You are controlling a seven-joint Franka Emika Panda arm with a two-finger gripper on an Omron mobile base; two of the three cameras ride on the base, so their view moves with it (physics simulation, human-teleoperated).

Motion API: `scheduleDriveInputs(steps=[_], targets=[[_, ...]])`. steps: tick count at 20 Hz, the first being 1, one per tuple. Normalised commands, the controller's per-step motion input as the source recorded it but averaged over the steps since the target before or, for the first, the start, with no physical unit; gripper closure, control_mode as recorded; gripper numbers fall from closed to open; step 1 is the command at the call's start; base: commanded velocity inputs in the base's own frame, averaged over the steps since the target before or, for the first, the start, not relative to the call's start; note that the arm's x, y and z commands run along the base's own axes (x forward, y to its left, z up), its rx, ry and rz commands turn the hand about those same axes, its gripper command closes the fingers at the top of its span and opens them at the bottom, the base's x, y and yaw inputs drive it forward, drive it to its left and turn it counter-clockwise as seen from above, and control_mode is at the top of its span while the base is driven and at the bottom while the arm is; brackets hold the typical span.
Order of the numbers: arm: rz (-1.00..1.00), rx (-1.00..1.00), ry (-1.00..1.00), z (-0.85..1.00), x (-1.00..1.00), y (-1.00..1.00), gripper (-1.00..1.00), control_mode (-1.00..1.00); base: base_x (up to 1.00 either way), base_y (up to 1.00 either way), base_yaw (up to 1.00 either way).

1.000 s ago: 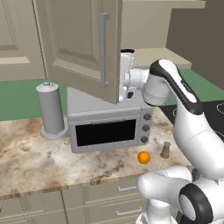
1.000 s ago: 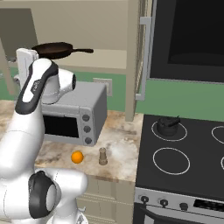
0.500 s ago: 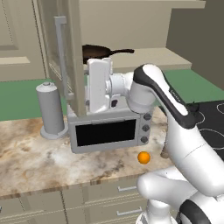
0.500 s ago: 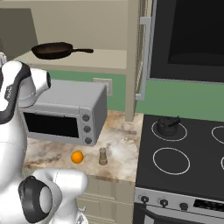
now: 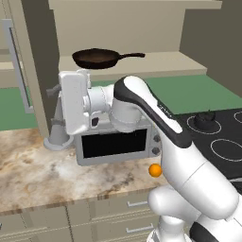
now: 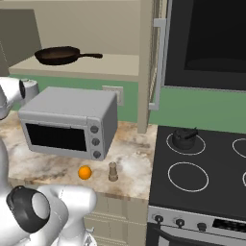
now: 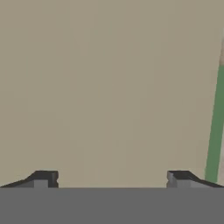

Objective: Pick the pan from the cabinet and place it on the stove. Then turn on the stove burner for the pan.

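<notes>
Up on the cabinet shelf: your pan (image 5: pixel 97 58) sits flat on the plain beige shelf (image 6: pixel 110 65), above the pincer and off to its right, handle pointing toward the stove side.
Pincer: you can see its two dark tips (image 7: pixel 43 178) standing wide apart in the hand view, with nothing between them; the pincer (image 7: pixel 111 179) faces a flat beige surface at close range, with a thin green strip at the right edge.
Arm: your white arm (image 5: pixel 156 113) reaches left across the microwave front in the left base view, the hand held level below the shelf.
Cabinet: the cabinet (image 6: pixel 143 62) is open; one door with its long silver bar handle (image 5: pixel 18 66) stands to the left of the hand, another handle (image 6: pixel 160 62) hangs on the stove side.
Microwave: the grey microwave (image 6: pixel 72 122) stands on the desk (image 6: pixel 132 163) under the shelf, behind your arm.
Stove: the stove (image 6: pixel 202 168) lies well to the right of the pincer; a small dark lidded pot (image 6: pixel 185 137) sits on a rear ring, and the larger white ring (image 6: pixel 188 176) in front of it is bare.
Desk items: an orange (image 6: pixel 85 172) and a small shaker (image 6: pixel 113 171) sit near each other in front of the microwave.
</notes>
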Motion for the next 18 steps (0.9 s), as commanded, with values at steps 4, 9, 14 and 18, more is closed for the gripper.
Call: scheduleDriveInputs(steps=[4,9,14,18], targets=[[0.05,0.0,-0.01,0.0,-0.14,0.08,-1.0,-1.0,0.0,0.0,0.0],[0.12,-0.08,-0.31,-0.02,0.0,-0.29,-1.0,-1.0,0.0,0.0,0.0],[0.03,-0.21,-0.51,0.01,-0.08,-0.47,-1.0,-1.0,0.0,0.0,0.0],[0.0,-0.22,-0.51,0.08,-0.12,-0.48,-1.0,-1.0,0.0,0.0,0.0]])
